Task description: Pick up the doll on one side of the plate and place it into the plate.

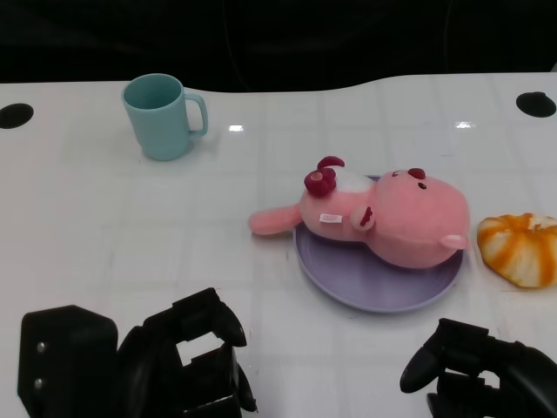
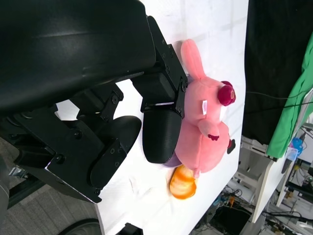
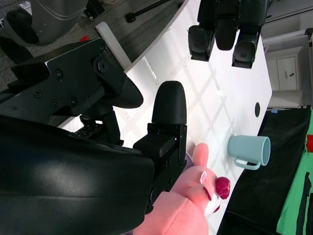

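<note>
A pink plush doll (image 1: pixel 383 218) lies on its side across the purple plate (image 1: pixel 374 283) at the table's middle right, its tail sticking out past the plate's left rim. The doll (image 2: pixel 205 127) also shows in the left wrist view, and its tail end (image 3: pixel 193 196) in the right wrist view. My left hand (image 1: pixel 187 361) hovers at the near left, fingers apart, holding nothing. At the near right my right hand (image 1: pixel 470 370) is also empty with its fingers apart. Both hands sit well short of the plate.
A teal mug (image 1: pixel 164 116) stands at the far left; it appears too in the right wrist view, mug (image 3: pixel 249 151). An orange-and-white round toy (image 1: pixel 520 248) lies just right of the plate. Dark round holes (image 1: pixel 15 115) mark the table's far corners.
</note>
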Tool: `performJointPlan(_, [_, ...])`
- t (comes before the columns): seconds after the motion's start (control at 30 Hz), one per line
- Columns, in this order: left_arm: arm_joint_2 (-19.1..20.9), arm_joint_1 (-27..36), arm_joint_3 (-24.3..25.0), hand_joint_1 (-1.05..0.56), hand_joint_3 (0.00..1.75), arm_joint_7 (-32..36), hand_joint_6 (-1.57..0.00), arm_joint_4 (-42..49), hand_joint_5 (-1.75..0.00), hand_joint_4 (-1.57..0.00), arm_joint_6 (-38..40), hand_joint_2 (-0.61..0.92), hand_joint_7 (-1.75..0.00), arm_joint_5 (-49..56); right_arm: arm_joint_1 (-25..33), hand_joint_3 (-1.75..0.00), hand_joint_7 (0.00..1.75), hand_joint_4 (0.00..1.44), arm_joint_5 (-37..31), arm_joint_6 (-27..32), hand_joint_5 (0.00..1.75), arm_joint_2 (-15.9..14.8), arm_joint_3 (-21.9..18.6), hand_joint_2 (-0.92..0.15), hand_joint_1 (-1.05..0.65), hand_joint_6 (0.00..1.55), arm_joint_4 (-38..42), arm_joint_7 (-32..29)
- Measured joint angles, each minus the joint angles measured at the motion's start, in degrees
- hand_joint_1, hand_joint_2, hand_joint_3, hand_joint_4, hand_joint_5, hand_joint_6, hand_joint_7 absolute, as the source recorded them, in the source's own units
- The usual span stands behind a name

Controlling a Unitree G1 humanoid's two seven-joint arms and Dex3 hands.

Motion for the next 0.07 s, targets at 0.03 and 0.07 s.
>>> performJointPlan(0.03, [0.13, -0.03, 0.01, -0.06, 1.55, -0.16, -0.8, 0.19, -1.75, -0.94, -0.33, 0.39, -1.7, -0.01, -0.02, -1.08, 1.38, 0.65, 0.0, 0.0, 1.75, 0.0, 0.0, -0.65, -0.05, 0.52, 0.01, 0.01])
performJointPlan(0.07, [0.24, -0.07, 0.05, -0.06, 1.55, -0.34, -0.8, 0.29, -1.75, -0.94, -0.58, 0.39, -1.7, -0.02, -0.04, -1.08, 1.38, 0.65, 0.0, 0.0, 1.75, 0.01, 0.0, -0.65, -0.05, 0.52, 0.01, 0.01])
